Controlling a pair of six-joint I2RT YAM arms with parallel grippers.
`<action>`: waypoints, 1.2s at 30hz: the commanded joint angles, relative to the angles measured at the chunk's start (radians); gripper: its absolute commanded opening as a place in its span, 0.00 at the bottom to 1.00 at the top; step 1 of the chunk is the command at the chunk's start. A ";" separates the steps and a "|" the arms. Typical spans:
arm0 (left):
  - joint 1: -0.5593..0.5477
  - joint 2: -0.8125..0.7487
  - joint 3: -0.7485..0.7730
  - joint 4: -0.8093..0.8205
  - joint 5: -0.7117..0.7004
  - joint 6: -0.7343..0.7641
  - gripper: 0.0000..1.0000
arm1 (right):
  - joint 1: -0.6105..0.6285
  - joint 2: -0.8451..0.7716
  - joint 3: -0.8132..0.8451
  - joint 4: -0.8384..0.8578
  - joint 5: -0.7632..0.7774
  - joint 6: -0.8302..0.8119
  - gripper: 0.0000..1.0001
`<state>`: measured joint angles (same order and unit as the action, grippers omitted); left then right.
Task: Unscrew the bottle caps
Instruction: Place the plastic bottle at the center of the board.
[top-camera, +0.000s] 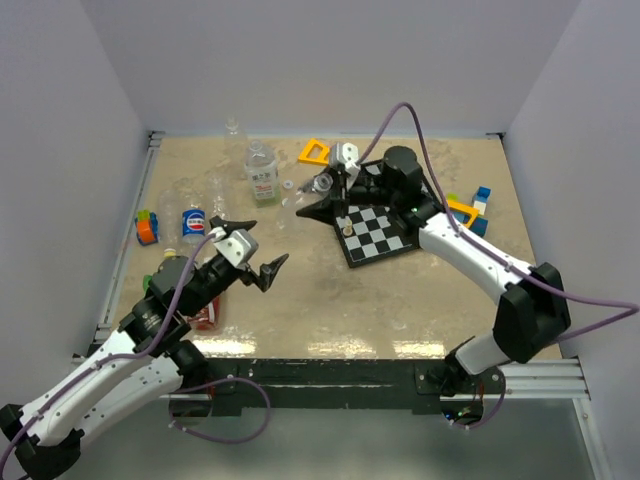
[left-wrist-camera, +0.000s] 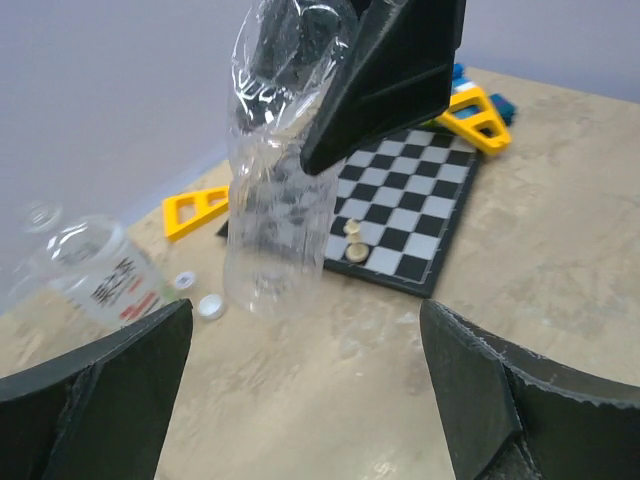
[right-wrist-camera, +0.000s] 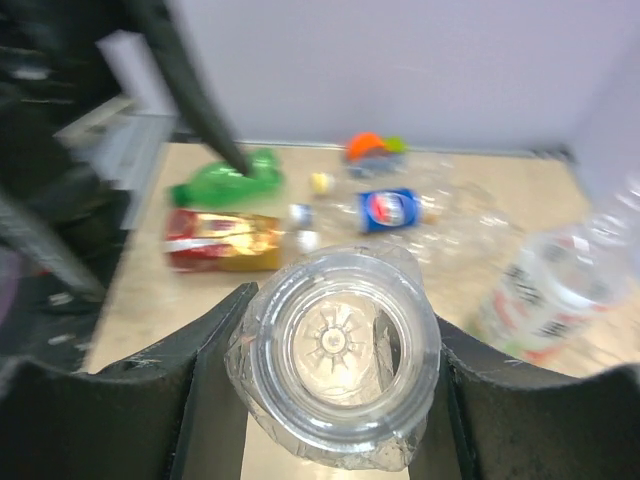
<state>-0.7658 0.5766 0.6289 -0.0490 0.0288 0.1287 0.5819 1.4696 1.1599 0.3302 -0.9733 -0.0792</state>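
The clear bottle (left-wrist-camera: 275, 210) is hanging in the air over the middle of the table (top-camera: 330, 290), just left of the chessboard (top-camera: 375, 232). The right gripper (right-wrist-camera: 340, 400) is pinching it between both fingers. The bottle is looking empty, and its wall is thin and creased, so I am judging it very light, soft and slick. It is likely to cave in or twist under a hard squeeze. A hold on the stiffer shoulder or base ring should be safer than one on the belly, leaving the cap end free for the other gripper.

The left gripper (top-camera: 256, 246) is hovering near and to the left of the bottle. Its fingers are spread wide and holding nothing.

The top of the bottle is disappearing behind the right gripper's black finger in the left wrist view. The right wrist view is showing it only end-on, so I cannot tell whether a cap is on it.

A labelled bottle (left-wrist-camera: 95, 275) is standing further left, with two loose white caps (left-wrist-camera: 210, 306) beside it. Along the near left, blurred, a green bottle (right-wrist-camera: 225, 180), a red-yellow bottle (right-wrist-camera: 225, 240) and a blue cola bottle (right-wrist-camera: 395, 210) are lying, with more small caps that I am finding hard to count. A pale chess piece (left-wrist-camera: 352, 240) is standing on the board, and a yellow triangle (left-wrist-camera: 195, 212) is lying beyond it.
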 joint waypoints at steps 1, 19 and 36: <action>0.003 -0.043 -0.012 -0.107 -0.289 0.020 1.00 | 0.001 0.135 0.148 -0.089 0.338 -0.116 0.28; 0.005 -0.189 -0.112 -0.048 -0.422 0.014 1.00 | 0.003 0.641 0.543 -0.226 0.680 -0.048 0.29; 0.006 -0.172 -0.113 -0.043 -0.418 0.018 1.00 | -0.002 0.670 0.558 -0.260 0.648 -0.064 0.52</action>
<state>-0.7658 0.4007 0.5247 -0.1284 -0.3759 0.1345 0.5819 2.1387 1.6592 0.0750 -0.3050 -0.1390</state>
